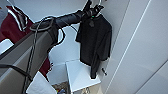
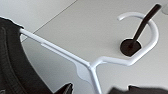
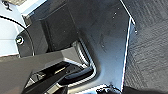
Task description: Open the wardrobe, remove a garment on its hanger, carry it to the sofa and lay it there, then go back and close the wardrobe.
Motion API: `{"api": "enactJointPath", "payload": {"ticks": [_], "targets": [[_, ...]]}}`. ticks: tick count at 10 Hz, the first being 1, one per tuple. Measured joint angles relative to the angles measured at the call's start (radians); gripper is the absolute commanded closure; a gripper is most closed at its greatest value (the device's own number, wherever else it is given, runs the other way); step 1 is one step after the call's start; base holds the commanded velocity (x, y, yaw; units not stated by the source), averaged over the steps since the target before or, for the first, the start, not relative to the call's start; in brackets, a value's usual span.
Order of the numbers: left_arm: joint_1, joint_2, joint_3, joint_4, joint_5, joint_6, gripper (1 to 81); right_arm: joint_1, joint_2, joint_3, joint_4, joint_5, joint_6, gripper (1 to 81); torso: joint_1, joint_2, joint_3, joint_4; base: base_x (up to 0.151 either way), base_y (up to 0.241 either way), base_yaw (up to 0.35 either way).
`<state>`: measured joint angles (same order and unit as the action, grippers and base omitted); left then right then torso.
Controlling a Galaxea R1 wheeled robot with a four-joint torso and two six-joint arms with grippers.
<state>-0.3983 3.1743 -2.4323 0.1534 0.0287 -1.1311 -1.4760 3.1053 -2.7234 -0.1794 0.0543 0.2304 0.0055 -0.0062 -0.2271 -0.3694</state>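
Risk: the thin white hanger point(image 2: 75, 60) snagging its hook on the dark peg point(image 2: 140, 27) inside the white wardrobe point(image 1: 140, 45). The left end effector point(image 1: 93, 11) reaches it; grip unclear. The soft black short-sleeved garment point(image 1: 95, 42) dangles below.

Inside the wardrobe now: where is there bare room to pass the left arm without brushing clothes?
Free: the pale back wall between the maroon jacket and the black garment, and above the white shelf below it. Crowded: the top, where the left gripper meets the hanger hooked on a dark peg.
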Motion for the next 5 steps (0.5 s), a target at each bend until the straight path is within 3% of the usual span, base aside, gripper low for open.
{"api": "enactJointPath", "payload": {"ticks": [5], "targets": [[0.005,-0.003,0.046,0.000,-0.058,0.000,1.0,0.000,0.000,0.000,0.000,0.002,0.000,1.0,0.000,0.000,-0.001,0.000,0.000,0.000,0.000]]}}
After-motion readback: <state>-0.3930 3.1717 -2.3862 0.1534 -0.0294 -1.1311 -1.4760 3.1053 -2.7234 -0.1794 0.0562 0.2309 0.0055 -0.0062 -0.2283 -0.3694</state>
